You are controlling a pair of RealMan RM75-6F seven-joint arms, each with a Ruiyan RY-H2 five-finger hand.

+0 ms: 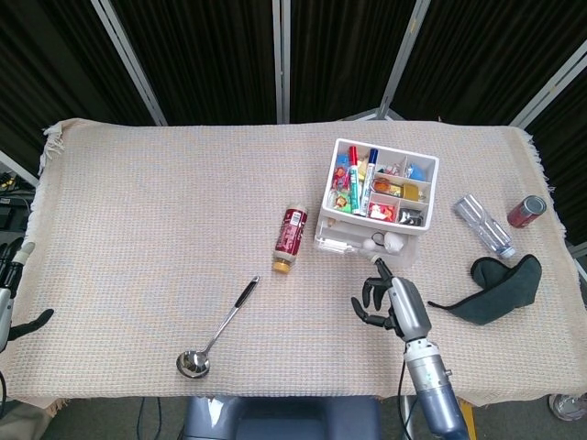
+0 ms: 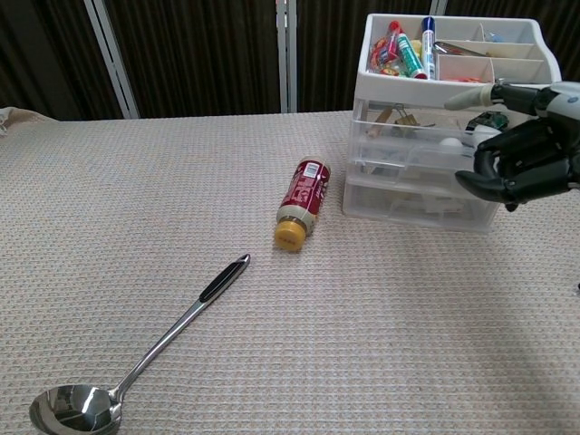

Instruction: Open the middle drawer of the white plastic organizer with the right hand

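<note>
A beige woven cloth (image 1: 156, 202) covers the table, and dark curtain panels (image 1: 202, 55) stand behind it. The white plastic organizer (image 1: 378, 203) sits at 2 o'clock from the table centre, and its middle drawer (image 2: 426, 149) is pulled out a little. The right hand (image 1: 393, 301) hovers just in front, at 6 o'clock from the organizer; its fingers are curled and hold nothing. The left hand (image 1: 11, 289) shows only at the far left edge, and I cannot tell its state. A red bottle (image 1: 291, 238) lies at 9 o'clock of the organizer, a ladle (image 1: 215, 330) further toward 7 o'clock. A clear bottle (image 1: 483, 225), a red can (image 1: 526, 211) and a dark cloth (image 1: 495, 289) lie at the right side.
</note>
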